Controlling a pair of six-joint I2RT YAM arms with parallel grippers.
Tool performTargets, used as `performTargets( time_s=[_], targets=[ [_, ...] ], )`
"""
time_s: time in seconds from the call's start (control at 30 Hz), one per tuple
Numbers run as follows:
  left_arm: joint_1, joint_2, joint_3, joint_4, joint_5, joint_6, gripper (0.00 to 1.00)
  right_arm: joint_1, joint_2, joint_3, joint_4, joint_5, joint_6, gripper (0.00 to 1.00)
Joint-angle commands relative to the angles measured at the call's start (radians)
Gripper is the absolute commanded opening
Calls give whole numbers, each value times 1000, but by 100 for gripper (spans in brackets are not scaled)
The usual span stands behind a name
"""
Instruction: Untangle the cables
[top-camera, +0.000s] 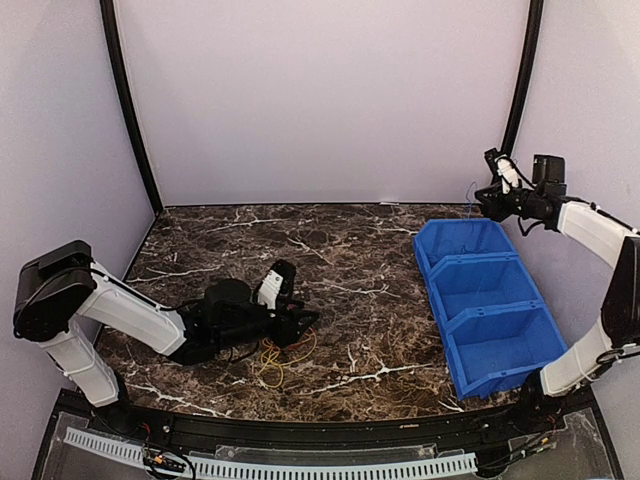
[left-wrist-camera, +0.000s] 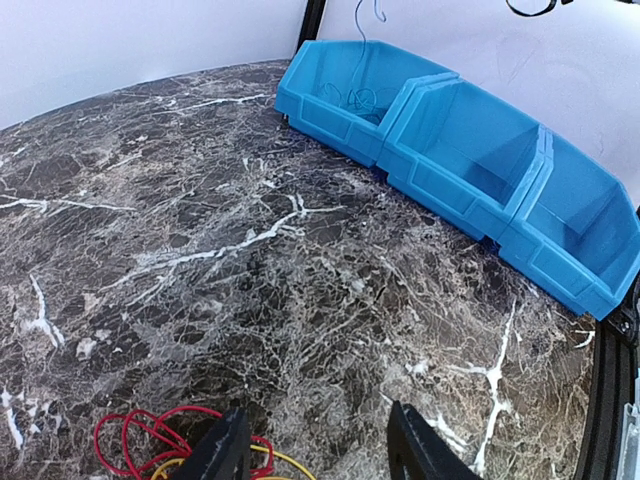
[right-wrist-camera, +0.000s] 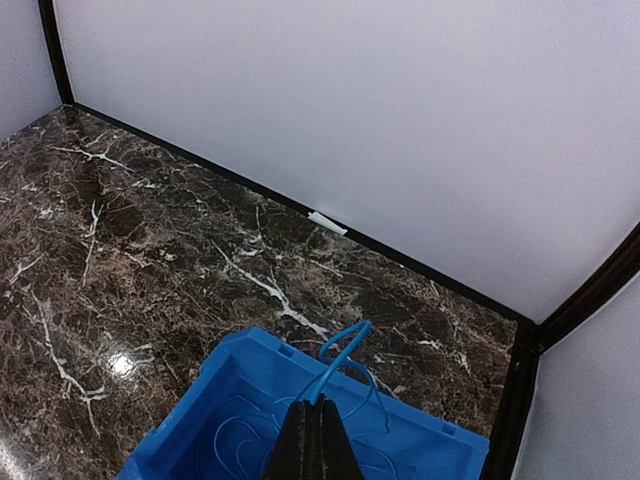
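Cables (top-camera: 277, 357) of red, yellow and orange lay as one loose tangle on the table (top-camera: 350, 260), directly under the left gripper (left-wrist-camera: 318, 430); the blue cable (right-wrist-camera: 338, 362) was apart from them, pinched in the right gripper (right-wrist-camera: 315, 420). The right jaws were clenched on the upper loop of that cable; the rest of it hung down from the tips into the far compartment of the bin (right-wrist-camera: 235, 362), where some coils rested on the floor. The left jaws stood released, partly apart, low over the table with nothing between them; in the left wrist view the red loops (left-wrist-camera: 140, 435) showed just beside the left finger, and a yellow strand (left-wrist-camera: 280, 458) ran between the two fingers.

The step in hand seemed to be the dropping of the blue cable into the bin. To do it well, the right gripper should probably come lower before it lets go, so that the springy loop above the tips does not flip over the rim below; the release should be full, since a thin wire can cling to a pad. For the left gripper, the next grasp would ask for one colour only; the red loops looked the most free, and a slow lift would show whether yellow is caught with them.
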Motion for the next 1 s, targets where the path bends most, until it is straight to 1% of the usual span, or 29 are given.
performTargets(
  time_s=[0.0, 0.13, 0.37, 0.4, 0.43, 0.53, 0.67, 0.73, 0.83, 0.9, 0.97],
  targets=[
    [5, -48, 17, -16, -8, 12, 50, -7, 54, -29, -46, 37, -32, 0],
    [6, -65, 22, -21, -18, 3, 50, -8, 115, -22, -99, 51, -46, 0],
    [6, -95, 37, -54, -44, -5, 50, -10, 237, 65, -212, 86, -27, 1],
    [6, -99, 37, -56, -46, -7, 50, -11, 242, 67, -216, 84, -26, 3],
    [6, -100, 34, -55, -49, -10, 50, -10, 242, 67, -218, 80, -24, 7],
    [7, -102, 27, -52, -50, -15, 50, -10, 223, 57, -202, 78, -6, 24],
    [7, -101, 25, -52, -58, -23, 50, -11, 179, 46, -185, 85, 25, 45],
    [7, -103, 26, -57, -65, -31, 51, -11, 156, 51, -185, 92, 34, 48],
    [6, -109, 45, -91, -81, -42, 53, -10, 101, 44, -165, 79, 42, 50],
    [7, -119, 66, -144, -103, -39, 56, -7, 67, 44, -154, 57, 42, 50],
    [12, -134, 90, -251, -132, -38, 59, 5, 33, 53, -149, 30, 27, 50]
  ],
)
